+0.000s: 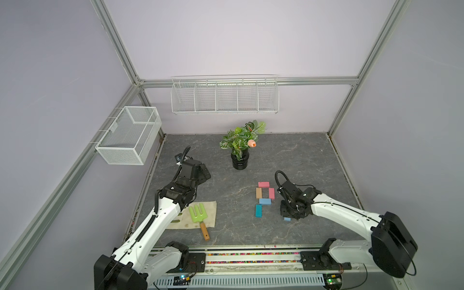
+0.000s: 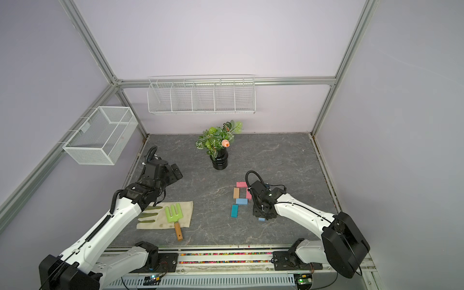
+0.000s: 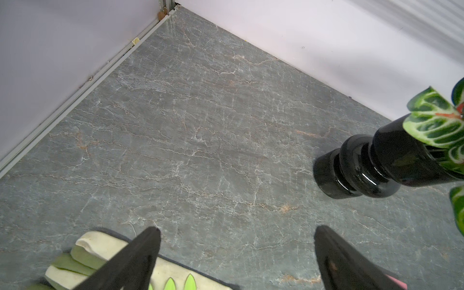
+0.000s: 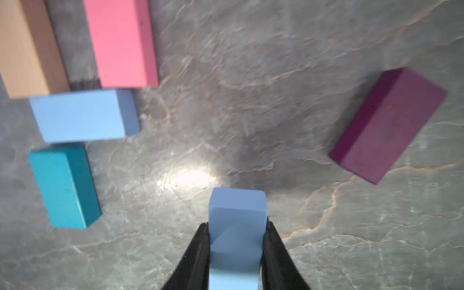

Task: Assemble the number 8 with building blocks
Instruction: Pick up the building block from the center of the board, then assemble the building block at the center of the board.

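Block (image 4: 237, 208), light blue, in right gripper (image 4: 237, 224)

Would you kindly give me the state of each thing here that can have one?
right gripper, shut on held light blue block
left gripper, open, empty
number 8, unfinished: upper loop formed, lower loop has only the teal block
dark purple block, lying flat, apart from the figure
garden fork, lying on the glove
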`<state>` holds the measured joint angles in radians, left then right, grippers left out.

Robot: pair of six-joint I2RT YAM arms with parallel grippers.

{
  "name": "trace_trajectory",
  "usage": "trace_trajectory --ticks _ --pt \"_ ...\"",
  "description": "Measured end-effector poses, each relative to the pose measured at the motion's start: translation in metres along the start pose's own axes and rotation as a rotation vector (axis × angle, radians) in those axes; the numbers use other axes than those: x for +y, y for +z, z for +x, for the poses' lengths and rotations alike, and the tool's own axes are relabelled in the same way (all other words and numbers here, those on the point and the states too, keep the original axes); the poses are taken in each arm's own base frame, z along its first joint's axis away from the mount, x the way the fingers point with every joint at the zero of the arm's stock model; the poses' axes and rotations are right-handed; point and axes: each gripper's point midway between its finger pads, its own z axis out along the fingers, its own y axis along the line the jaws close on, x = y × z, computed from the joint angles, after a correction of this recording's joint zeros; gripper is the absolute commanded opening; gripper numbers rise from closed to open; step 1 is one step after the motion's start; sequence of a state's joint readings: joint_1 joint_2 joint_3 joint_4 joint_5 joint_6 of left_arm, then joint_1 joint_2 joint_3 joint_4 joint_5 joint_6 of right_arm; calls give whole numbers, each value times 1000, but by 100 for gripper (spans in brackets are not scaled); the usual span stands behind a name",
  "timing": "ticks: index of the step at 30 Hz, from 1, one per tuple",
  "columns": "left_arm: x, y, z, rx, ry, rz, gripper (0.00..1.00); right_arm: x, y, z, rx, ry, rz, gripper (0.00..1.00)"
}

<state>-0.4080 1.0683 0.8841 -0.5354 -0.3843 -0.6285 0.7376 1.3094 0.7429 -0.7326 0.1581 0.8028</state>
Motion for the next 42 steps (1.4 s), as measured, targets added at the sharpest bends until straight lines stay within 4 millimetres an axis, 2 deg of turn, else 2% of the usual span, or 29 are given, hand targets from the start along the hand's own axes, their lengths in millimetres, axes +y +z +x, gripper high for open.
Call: trace_trajectory --ticks 7,12,18,24,33,37,42 --pt "1 3 3 13 7 -9 100 10 5 10 35 -74 -1 7" --pt "2 3 4 17 9 -13 100 21 22 9 81 -120 2 7" --pt "3 3 6 22 11 -17 99 35 30 -4 70 -152 -13 7" --pt "3 3 5 21 11 -17 100 38 34 -19 57 -144 -19 7" --pt "3 3 5 21 11 -17 100 41 37 -24 64 -136 -24 7" --pt "3 3 5 21 11 -17 100 41 37 -26 68 -132 -29 14" --pt "3 3 5 21 11 -17 100 43 37 -27 69 -132 -31 17"
